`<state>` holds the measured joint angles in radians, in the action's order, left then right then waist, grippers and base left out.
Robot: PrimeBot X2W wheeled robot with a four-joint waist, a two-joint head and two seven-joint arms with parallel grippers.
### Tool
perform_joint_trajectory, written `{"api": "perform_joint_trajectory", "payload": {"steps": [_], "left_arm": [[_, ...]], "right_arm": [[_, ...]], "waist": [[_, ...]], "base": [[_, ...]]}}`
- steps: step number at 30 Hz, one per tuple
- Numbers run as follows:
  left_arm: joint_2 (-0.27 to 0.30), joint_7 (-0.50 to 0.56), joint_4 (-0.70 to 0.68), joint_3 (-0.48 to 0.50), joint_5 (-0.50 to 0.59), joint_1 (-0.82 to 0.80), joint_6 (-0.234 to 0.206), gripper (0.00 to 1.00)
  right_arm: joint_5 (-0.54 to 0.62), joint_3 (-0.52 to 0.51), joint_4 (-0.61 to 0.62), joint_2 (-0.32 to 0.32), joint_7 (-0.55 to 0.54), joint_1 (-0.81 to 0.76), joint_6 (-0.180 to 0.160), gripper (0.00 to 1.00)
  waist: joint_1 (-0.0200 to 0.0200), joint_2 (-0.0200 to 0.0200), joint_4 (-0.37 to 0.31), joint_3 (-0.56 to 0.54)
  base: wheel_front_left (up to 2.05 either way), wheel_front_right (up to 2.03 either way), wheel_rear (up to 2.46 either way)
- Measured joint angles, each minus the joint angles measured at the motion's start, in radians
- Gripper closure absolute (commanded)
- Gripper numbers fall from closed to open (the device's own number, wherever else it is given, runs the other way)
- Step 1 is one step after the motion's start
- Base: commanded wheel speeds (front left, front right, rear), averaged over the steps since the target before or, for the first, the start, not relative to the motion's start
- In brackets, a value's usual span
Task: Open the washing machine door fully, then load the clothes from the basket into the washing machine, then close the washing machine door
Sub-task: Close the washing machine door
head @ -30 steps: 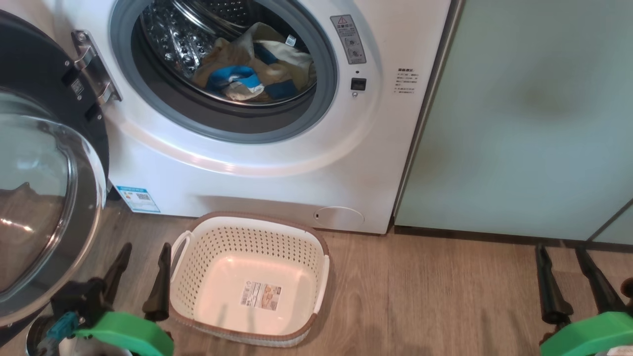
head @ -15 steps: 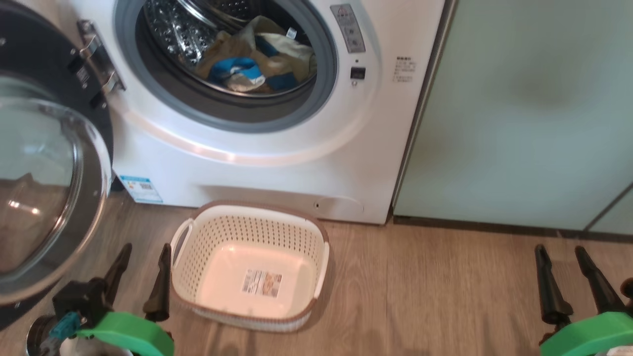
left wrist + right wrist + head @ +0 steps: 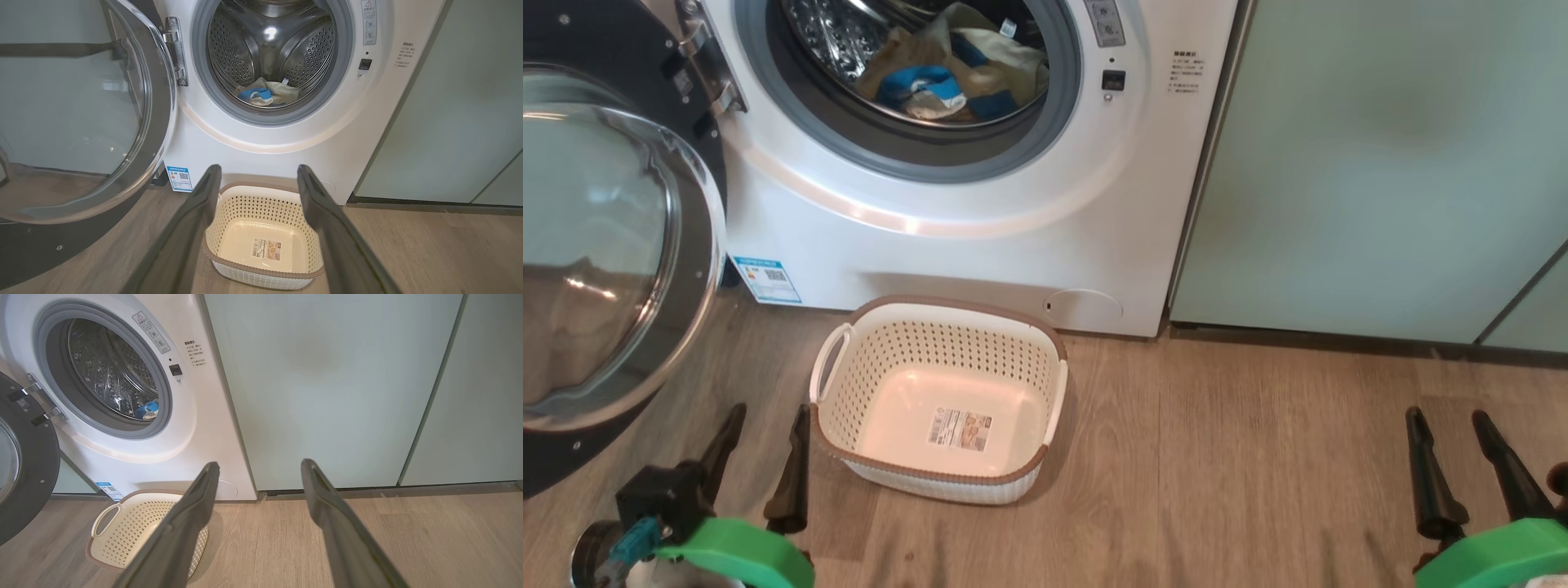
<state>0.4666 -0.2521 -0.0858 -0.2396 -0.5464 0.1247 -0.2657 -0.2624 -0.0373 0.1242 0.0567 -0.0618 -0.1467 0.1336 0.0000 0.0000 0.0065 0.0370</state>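
Observation:
The white washing machine (image 3: 980, 237) stands open, its door (image 3: 605, 245) swung wide to the left on its metal hinge (image 3: 715, 65). Pale yellow clothes (image 3: 956, 73) with blue patches lie in the steel drum, also seen as clothes (image 3: 265, 94) low in the drum. The cream basket (image 3: 849, 400) sits on the floor before the machine, holding nothing but its paper label. My left gripper (image 3: 768, 412) is open just left of the basket. My right gripper (image 3: 1450, 416) is open far right, over bare floor. Both hold nothing.
Pale green cabinet panels (image 3: 1380, 163) run along the right of the machine. Wood-look floor (image 3: 1217, 474) lies between the basket and my right gripper. The open door juts out over the floor at the left, close to my left arm.
The head view has shifted: machine, basket and door sit higher and a little to the right in the picture. Both grippers hold the same place and stay open.

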Motion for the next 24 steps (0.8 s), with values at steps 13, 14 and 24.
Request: {"api": "perform_joint_trajectory", "payload": {"steps": [13, 14, 24], "left_arm": [[0.000, 0.000, -0.010, 0.001, 0.011, 0.000, 0.008, 0.00], [0.000, 0.000, -0.010, 0.001, 0.015, 0.000, 0.008, 0.00], [0.000, 0.000, -0.011, -0.005, 0.018, -0.001, 0.007, 0.00]], "right_arm": [[0.000, -0.002, 0.000, -0.002, 0.000, -0.002, 0.000, 0.00], [0.000, -0.002, -0.001, -0.003, 0.000, -0.002, 0.000, 0.00], [0.002, -0.012, -0.001, -0.003, 0.000, -0.008, 0.000, 0.00]], "waist": [[0.0001, 0.0000, 0.001, -0.004], [0.0001, 0.0000, 0.002, -0.005], [0.0000, 0.0000, 0.016, -0.003]], "base": [[0.00, 0.00, 0.00], [0.00, 0.00, 0.00], [0.00, 0.00, 0.00]]}}
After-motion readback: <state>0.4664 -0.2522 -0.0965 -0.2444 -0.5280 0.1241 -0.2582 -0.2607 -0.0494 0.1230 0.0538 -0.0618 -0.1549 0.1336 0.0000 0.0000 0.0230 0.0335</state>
